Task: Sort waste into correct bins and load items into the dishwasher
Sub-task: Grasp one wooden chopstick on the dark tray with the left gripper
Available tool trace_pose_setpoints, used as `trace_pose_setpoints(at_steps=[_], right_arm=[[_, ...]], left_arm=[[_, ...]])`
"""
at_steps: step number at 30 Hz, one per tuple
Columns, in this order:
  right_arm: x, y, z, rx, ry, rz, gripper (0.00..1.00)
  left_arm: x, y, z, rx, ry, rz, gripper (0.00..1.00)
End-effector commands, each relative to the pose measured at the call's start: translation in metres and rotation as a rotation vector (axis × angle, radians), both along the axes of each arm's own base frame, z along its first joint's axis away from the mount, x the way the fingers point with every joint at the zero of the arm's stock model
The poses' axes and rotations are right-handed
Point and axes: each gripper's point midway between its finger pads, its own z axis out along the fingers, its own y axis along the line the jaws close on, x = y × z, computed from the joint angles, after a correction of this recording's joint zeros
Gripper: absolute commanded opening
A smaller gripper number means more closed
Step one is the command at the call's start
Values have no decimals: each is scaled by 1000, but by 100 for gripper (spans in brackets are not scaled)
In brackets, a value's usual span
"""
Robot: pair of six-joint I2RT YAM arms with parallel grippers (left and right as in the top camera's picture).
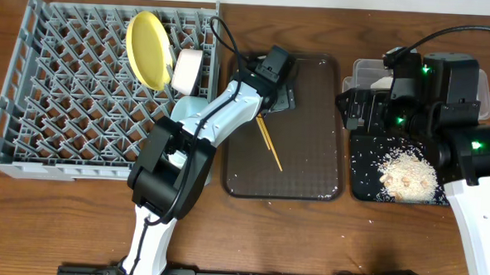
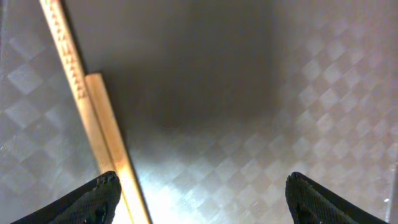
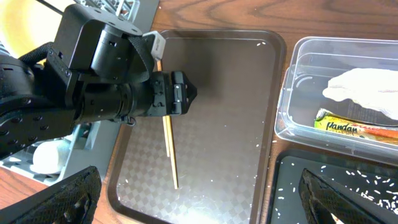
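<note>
Two wooden chopsticks [image 1: 269, 144] lie on the dark brown serving tray [image 1: 310, 157]. My left gripper [image 1: 271, 101] hovers low over their upper ends, open and empty. In the left wrist view the chopsticks [image 2: 102, 134] run beside the left fingertip of the open jaws [image 2: 202, 193]. My right gripper [image 3: 199, 186] is open and empty, over the gap between the brown tray and the bins. The clear tub [image 3: 292, 93] holds the white napkin [image 3: 367, 84] and the snack wrapper [image 3: 348, 124]. The black tray [image 1: 359, 180] holds rice scraps [image 1: 405, 173].
The grey dish rack [image 1: 56, 104] at the left holds the upright yellow plate [image 1: 149, 49], a white bowl [image 1: 187, 70] and a light blue bowl [image 1: 186, 110] partly under my left arm. A few rice grains lie on the brown tray and the table.
</note>
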Motion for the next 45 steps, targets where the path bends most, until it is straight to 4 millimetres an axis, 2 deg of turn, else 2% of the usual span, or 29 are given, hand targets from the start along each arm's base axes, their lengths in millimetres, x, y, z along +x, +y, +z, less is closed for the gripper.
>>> trace_pose_setpoints(at_steps=[1, 11, 23, 32, 36, 40, 45], right_arm=[[1, -1, 2, 5, -2, -10, 99], [1, -1, 2, 5, -2, -10, 99], [1, -1, 2, 5, -2, -10, 99], [1, -1, 2, 5, -2, -10, 99], [1, -1, 2, 5, -2, -10, 99], [1, -1, 2, 5, -2, -10, 99], [1, -1, 2, 5, -2, -10, 99]], left_arm=[[-3, 2, -11, 20, 6, 19, 86], [-7, 10, -19, 45, 16, 47, 86], [-8, 5, -21, 38, 6, 37, 86], [-14, 6, -45, 52, 55, 54, 86], [-15, 7, -48, 57, 62, 54, 86], [-20, 0, -49, 23, 89, 35, 86], [-38, -12, -51, -27, 165, 11, 78]])
